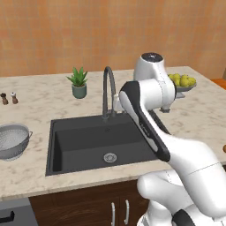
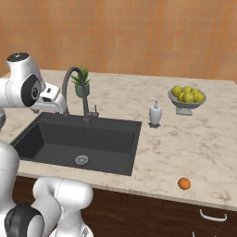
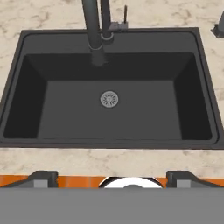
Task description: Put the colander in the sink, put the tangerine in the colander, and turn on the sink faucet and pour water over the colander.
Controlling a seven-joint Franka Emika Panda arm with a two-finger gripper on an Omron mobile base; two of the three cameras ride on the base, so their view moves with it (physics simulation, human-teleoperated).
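Colander [image 1: 13, 140], silver-grey and perforated, sits on counter [image 1: 35, 106] at left edge, outside black sink [image 1: 88, 145]. Small orange tangerine [image 2: 184, 183] lower right. Gripper [image 3: 111, 178] fingers spread, holding nothing.

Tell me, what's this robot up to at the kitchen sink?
Nothing is being handled yet. The colander sits on the counter to the left of the black sink, and the tangerine lies on the counter to its right, near the front edge. The sink holds nothing but its drain, and no water runs from the faucet. The gripper, open and holding nothing, looks down into the basin.
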